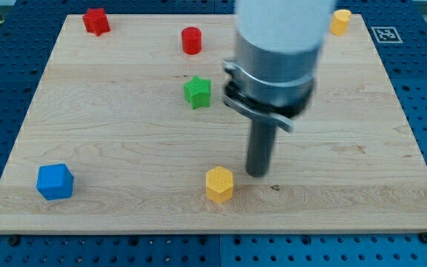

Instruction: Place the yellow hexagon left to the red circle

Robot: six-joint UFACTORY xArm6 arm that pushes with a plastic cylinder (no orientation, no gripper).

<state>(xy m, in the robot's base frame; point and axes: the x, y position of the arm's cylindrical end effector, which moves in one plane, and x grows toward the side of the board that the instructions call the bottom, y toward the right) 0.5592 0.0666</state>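
The yellow hexagon (219, 184) sits near the board's bottom edge, at the view's middle. The red circle (191, 40), a short cylinder, stands near the view's top, left of middle. My tip (256, 173) rests on the board just right of the yellow hexagon and slightly above it, a small gap between them. The arm's grey body hangs over the board's upper middle and hides what lies behind it.
A green star (197, 92) lies between the red circle and the hexagon. A red star (96, 21) is at the top left. A blue cube (55, 182) is at the bottom left. A second yellow block (340, 21) is at the top right.
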